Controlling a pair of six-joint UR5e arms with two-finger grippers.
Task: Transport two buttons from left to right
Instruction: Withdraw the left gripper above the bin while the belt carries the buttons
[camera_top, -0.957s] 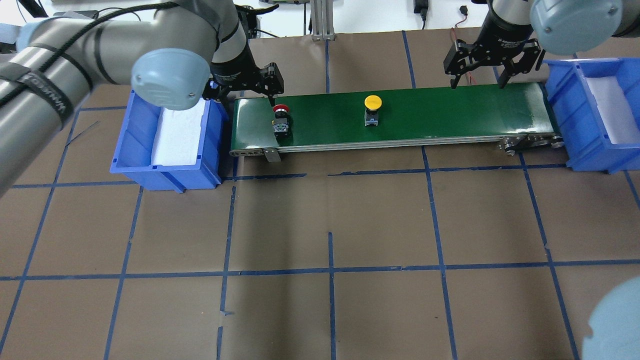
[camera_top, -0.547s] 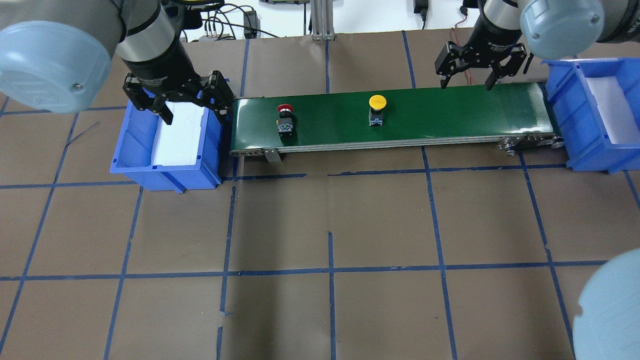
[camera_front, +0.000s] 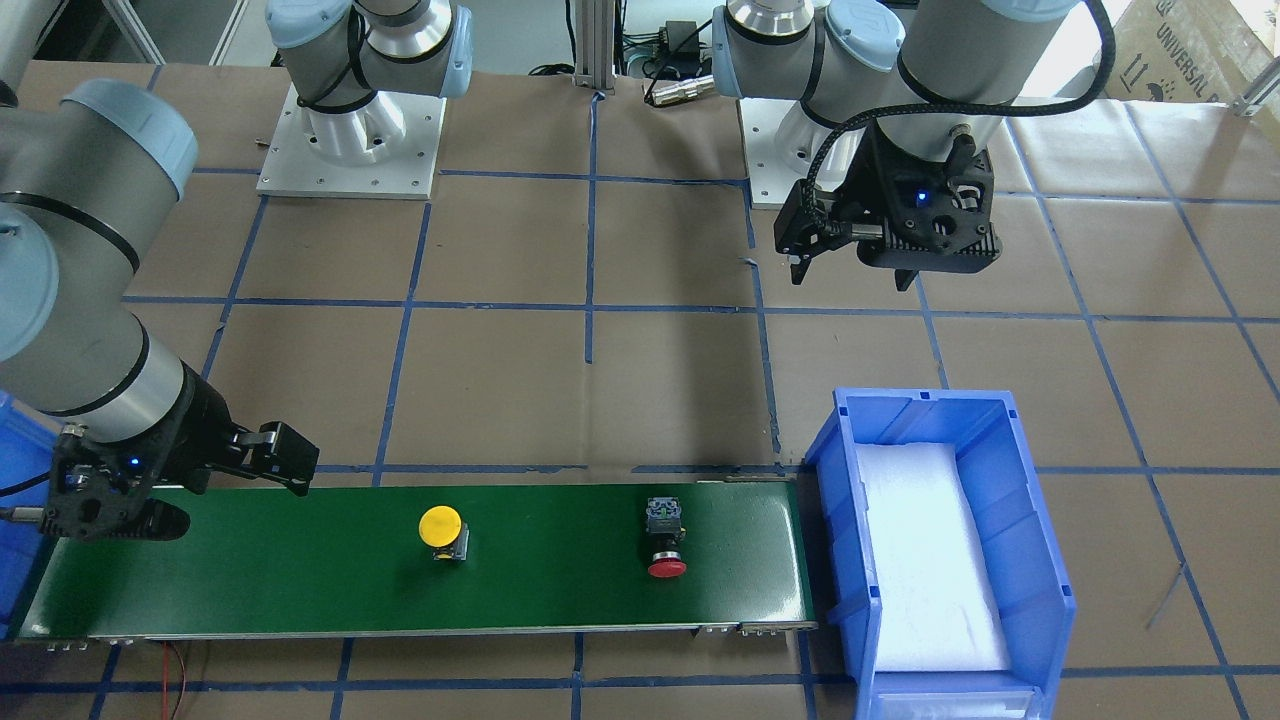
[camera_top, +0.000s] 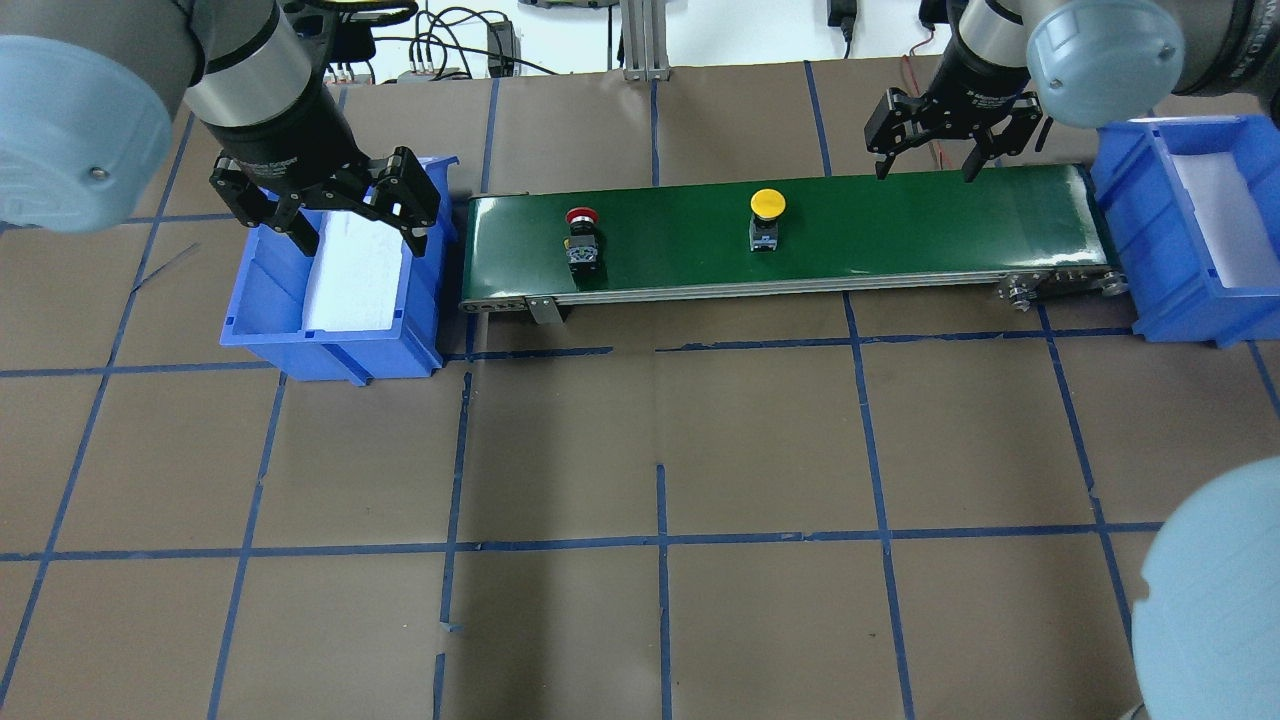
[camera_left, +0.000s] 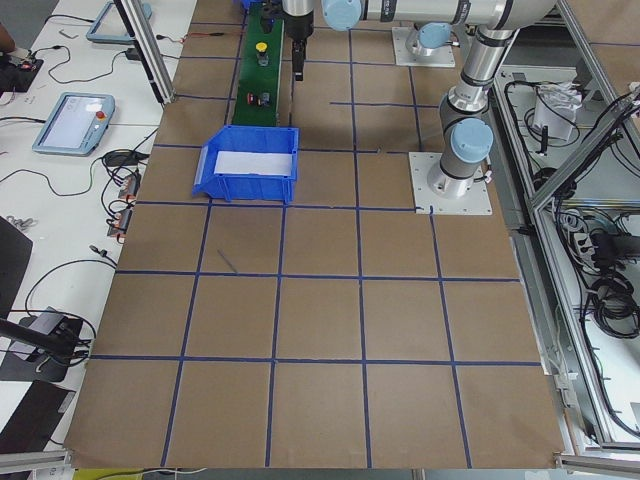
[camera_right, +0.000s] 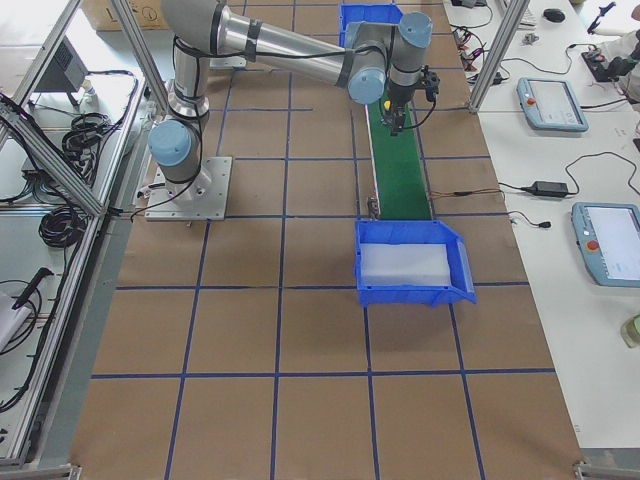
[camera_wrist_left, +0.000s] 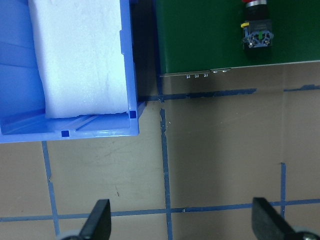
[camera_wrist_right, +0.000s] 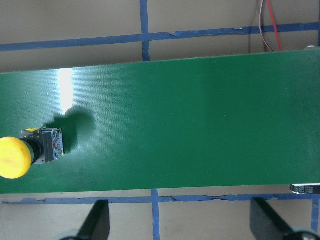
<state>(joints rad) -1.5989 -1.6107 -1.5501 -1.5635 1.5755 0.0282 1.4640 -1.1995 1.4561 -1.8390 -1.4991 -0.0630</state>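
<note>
The red button lies on its side and the yellow one stands upright on the green conveyor belt (camera_top: 900, 220). The red button (camera_top: 582, 240) (camera_front: 665, 545) (camera_wrist_left: 256, 30) is near the belt's left end. The yellow button (camera_top: 767, 215) (camera_front: 443, 532) (camera_wrist_right: 25, 152) is near the middle. My left gripper (camera_top: 360, 225) (camera_front: 852, 272) (camera_wrist_left: 182, 222) hangs open and empty, high up by the left blue bin (camera_top: 260, 300). My right gripper (camera_top: 924, 165) (camera_front: 215, 495) (camera_wrist_right: 181, 222) is open and empty above the belt's right part, to the right of the yellow button.
The left bin (camera_front: 1040, 540) is lined with white foam. A second blue bin (camera_top: 1130, 200) with foam stands at the belt's right end. Brown paper with blue tape lines covers the table (camera_top: 660, 450). Cables lie beyond the far edge.
My left gripper has pulled back from the red button at the belt's left end to over the table beside the left bin. Both buttons have drifted right along the belt. My right gripper has shifted slightly left.
</note>
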